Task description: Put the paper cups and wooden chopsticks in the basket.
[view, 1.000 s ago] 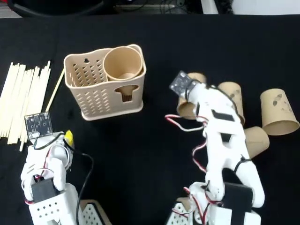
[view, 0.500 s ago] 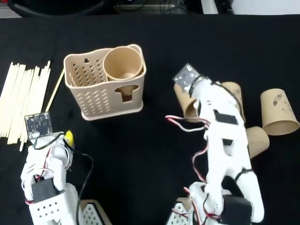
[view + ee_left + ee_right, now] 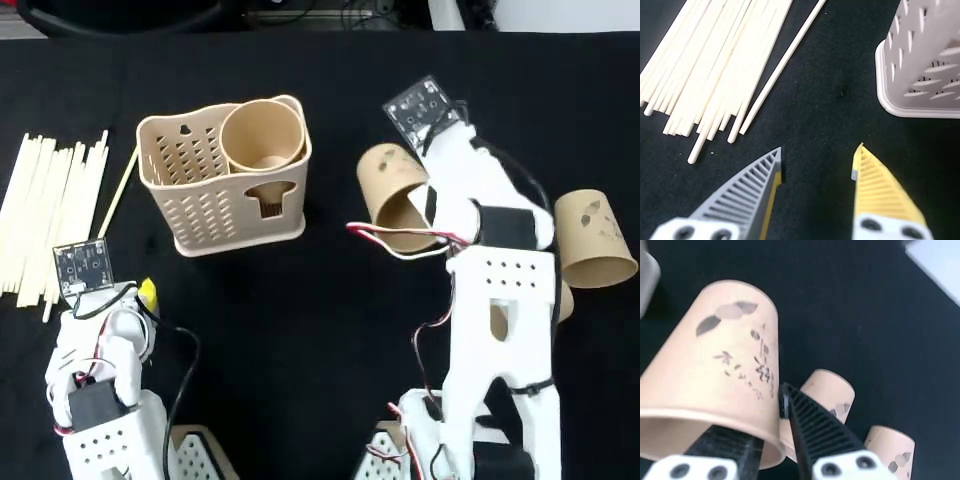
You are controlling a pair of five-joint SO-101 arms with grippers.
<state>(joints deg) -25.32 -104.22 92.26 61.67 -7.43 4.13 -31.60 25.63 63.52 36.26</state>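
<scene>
Right end effector (image 3: pixel 767 415) pinches the paper cup (image 3: pixel 715 365) by its rim, arm stretched forward, right of the basket (image 3: pixel 190 215).

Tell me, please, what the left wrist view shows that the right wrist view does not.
Left wrist, not right wrist: the chopsticks in a bundle, a basket corner, and the open left gripper. Right wrist, not left wrist: the right gripper shut on a cup at its rim, and two more cups beyond it. Both: the black table. A pale edge in the right wrist view may be the basket; I cannot tell.
</scene>
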